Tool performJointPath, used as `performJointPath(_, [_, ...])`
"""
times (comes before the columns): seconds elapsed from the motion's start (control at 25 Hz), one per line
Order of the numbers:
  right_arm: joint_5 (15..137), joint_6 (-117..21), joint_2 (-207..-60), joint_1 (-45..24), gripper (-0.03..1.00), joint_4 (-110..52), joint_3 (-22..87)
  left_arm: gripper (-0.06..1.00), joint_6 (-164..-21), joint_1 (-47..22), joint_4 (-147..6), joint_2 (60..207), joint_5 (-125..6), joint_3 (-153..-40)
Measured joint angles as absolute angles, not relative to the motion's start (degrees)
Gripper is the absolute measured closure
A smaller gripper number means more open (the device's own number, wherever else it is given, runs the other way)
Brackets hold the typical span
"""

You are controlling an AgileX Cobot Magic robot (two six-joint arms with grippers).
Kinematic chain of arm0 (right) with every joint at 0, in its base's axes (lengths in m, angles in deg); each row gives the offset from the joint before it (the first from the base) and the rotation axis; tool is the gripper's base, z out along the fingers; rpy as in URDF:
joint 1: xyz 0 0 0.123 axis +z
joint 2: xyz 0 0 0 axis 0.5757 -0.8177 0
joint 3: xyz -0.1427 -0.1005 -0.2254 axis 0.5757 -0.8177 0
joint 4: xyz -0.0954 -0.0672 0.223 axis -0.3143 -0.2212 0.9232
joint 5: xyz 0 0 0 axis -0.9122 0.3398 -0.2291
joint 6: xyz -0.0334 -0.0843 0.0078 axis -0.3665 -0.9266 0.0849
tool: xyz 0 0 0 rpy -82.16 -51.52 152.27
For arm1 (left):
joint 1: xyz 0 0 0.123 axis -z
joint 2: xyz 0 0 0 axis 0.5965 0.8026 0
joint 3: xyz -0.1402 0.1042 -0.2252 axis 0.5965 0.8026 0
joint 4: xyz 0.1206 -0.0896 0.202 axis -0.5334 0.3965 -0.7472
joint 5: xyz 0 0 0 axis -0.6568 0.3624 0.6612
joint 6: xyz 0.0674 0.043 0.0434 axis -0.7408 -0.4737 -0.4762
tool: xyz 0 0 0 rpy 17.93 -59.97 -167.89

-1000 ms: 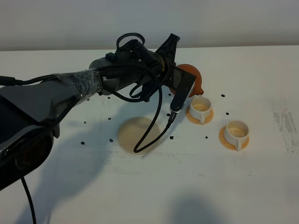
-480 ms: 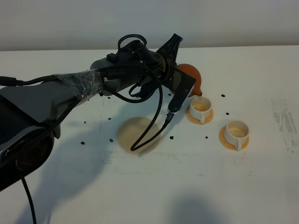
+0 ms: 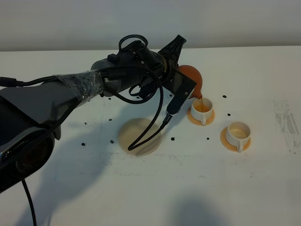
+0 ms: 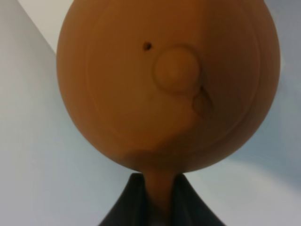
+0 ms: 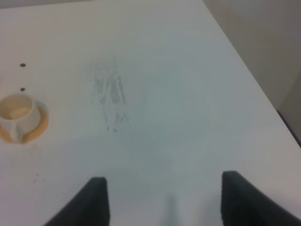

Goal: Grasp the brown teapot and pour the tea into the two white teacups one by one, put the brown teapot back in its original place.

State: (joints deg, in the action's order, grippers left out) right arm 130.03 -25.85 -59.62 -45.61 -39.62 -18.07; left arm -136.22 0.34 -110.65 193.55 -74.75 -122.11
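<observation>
The brown teapot (image 3: 194, 77) hangs tilted above the table, spout down over the nearer white teacup (image 3: 202, 108) on its orange saucer (image 3: 194, 116). A thin stream of tea (image 3: 201, 98) runs into that cup, which holds orange-brown liquid. My left gripper (image 3: 184, 81) is shut on the teapot's handle; in the left wrist view the teapot (image 4: 169, 84) fills the frame above the gripper (image 4: 155, 202). The second teacup (image 3: 238, 133) stands to the right and also shows in the right wrist view (image 5: 16, 112). The cream coaster (image 3: 136, 136) lies bare. My right gripper (image 5: 164, 202) is open and empty.
Small black specks (image 3: 172, 139) are scattered over the white table (image 3: 244, 188). A grey scuff mark (image 3: 288, 123) lies at the right, also in the right wrist view (image 5: 110, 96). A black cable (image 3: 153, 134) loops down from the left wrist over the coaster. The table's right edge (image 5: 254, 80) is close.
The left gripper has tipped the teapot further toward the nearer cup. Tea now streams from the spout, and that cup's content looks darker. The right arm has not moved.
</observation>
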Motion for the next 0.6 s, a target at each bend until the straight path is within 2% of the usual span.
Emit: performJointPath(0.6, [130.03,-25.85,-59.62,-45.61,0.45,-39.62,-18.07,0.85,-140.34,0.34,-110.83,193.55,-73.61,-122.11])
